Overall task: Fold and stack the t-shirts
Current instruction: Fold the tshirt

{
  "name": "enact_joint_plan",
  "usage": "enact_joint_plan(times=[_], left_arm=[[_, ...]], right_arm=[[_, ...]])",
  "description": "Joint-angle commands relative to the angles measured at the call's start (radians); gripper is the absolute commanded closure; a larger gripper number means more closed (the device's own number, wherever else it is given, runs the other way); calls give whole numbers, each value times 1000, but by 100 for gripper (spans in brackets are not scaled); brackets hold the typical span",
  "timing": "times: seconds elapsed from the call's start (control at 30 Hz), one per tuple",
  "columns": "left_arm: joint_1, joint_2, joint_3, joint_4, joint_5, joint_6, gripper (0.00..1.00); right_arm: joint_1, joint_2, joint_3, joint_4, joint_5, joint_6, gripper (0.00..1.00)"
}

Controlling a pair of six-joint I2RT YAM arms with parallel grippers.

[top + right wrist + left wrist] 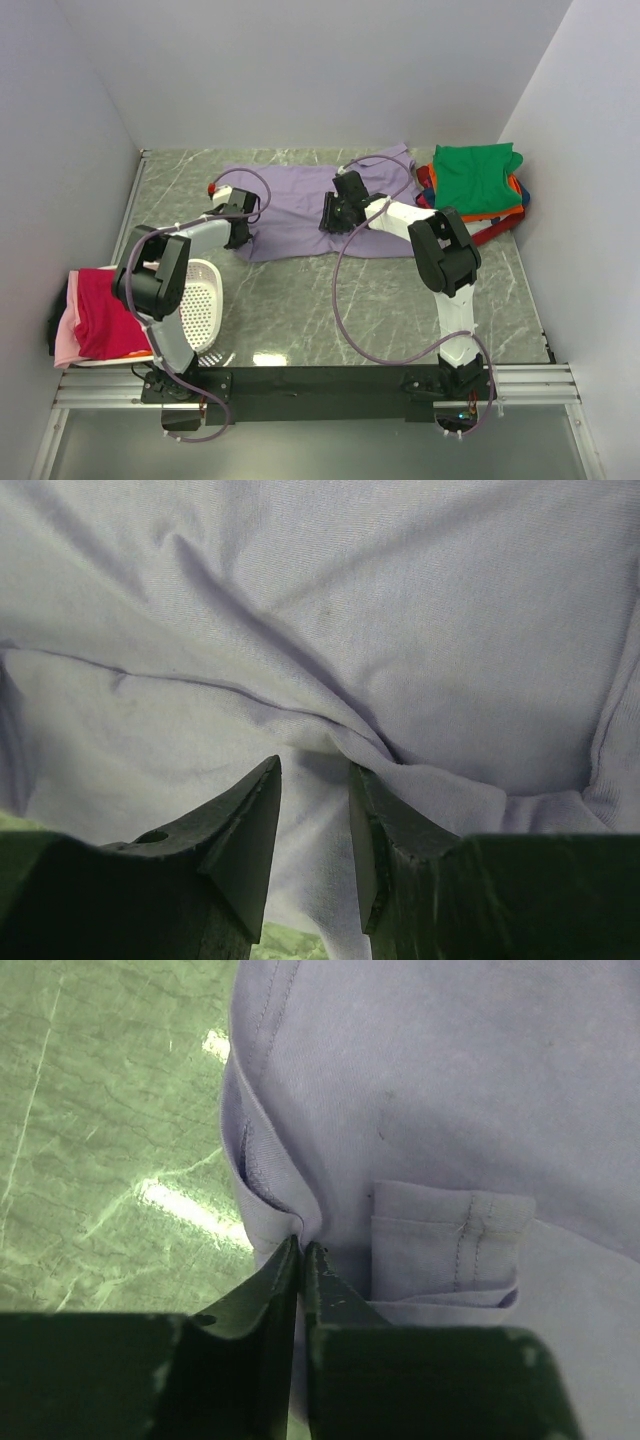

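— Two pincers, both down on the lavender shirt (pixel 290 205). How does the left pincer (pixel 302 1248) stand?

— Clenched, or as good as. Its dark fingers meet at the tips with only a thin slit between them, and a fold of the shirt's edge is nipped right there. Just off its right finger the cloth doubles over, hem stitching showing. Off its left finger lies the green marbled table (pixel 90 1110).

— And beyond the tips?

— Flat lavender cloth, filling the view away from the pincer.

— The right pincer (pixel 315 770)?

— Partly closed. Its fingers stand apart, and a soft ridge of the same shirt runs into the gap. Creases fan away from the tips. The tips touch the cloth, but I see no squeeze on it.

— Farther out?

— From above, the shirt spreads between the two pincers and on past their tips. Well off to the right pincer's outer side sits a stack with a green shirt (pixel 478 172) on top. Back from the left pincer, toward its arm's base, stands a white basket (pixel 205 300). Outward of that, a magenta shirt (pixel 100 310) lies on a pink one (pixel 63 345).
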Motion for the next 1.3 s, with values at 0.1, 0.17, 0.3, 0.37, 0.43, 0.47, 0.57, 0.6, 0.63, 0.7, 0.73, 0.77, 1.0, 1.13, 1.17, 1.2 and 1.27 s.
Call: enact_joint_plan(times=[0.1,0.17,0.3,0.37,0.43,0.47,0.57,0.6,0.63,0.7,0.73,0.77,1.0,1.13,1.17,1.2,1.27], left_arm=[[13,-71,-41,-51,3,-14,91],[19,-104,-50,-61,-4,-15,91],[44,-160,-76,-78,-12,-18,94],[51,-184,-93,-87,-17,-21,94],[59,-209,-110,-87,-18,-26,94],[62,-216,-118,-86,-18,-29,95],[70,-235,-130,-94,-14,-34,98],[71,-238,-130,-100,-18,-37,98],[71,-249,-136,-104,-26,-40,99],[71,-261,-144,-117,-35,-46,99],[71,-276,-150,-123,-43,-51,99],[71,-284,-154,-127,-44,-58,99],[71,-339,-165,-138,-43,-75,76],[71,-319,-113,-92,23,-54,73],[71,-315,-106,-69,38,-45,73],[71,-309,-93,-54,74,-38,72],[71,-284,-89,9,109,-5,72]], right_arm=[[-14,21,-24,-67,55,-27,59],[-12,22,-22,-70,57,-27,59],[-14,27,-15,-76,63,-27,59],[-14,25,-15,-78,63,-25,59],[-14,28,-10,-82,64,-27,59],[-14,28,-9,-84,64,-27,59],[-14,30,-7,-84,64,-30,59],[-14,30,-7,-87,64,-29,59],[-12,30,-7,-87,64,-29,59],[-14,28,-7,-87,64,-29,59],[-14,30,-7,-87,64,-29,59],[-14,28,-7,-87,64,-29,59],[-14,31,-4,-91,64,-32,59],[-14,33,-3,-91,67,-30,59],[-14,31,-1,-91,67,-29,59],[-14,31,-1,-93,69,-29,59],[-14,31,-4,-93,71,-27,59]])
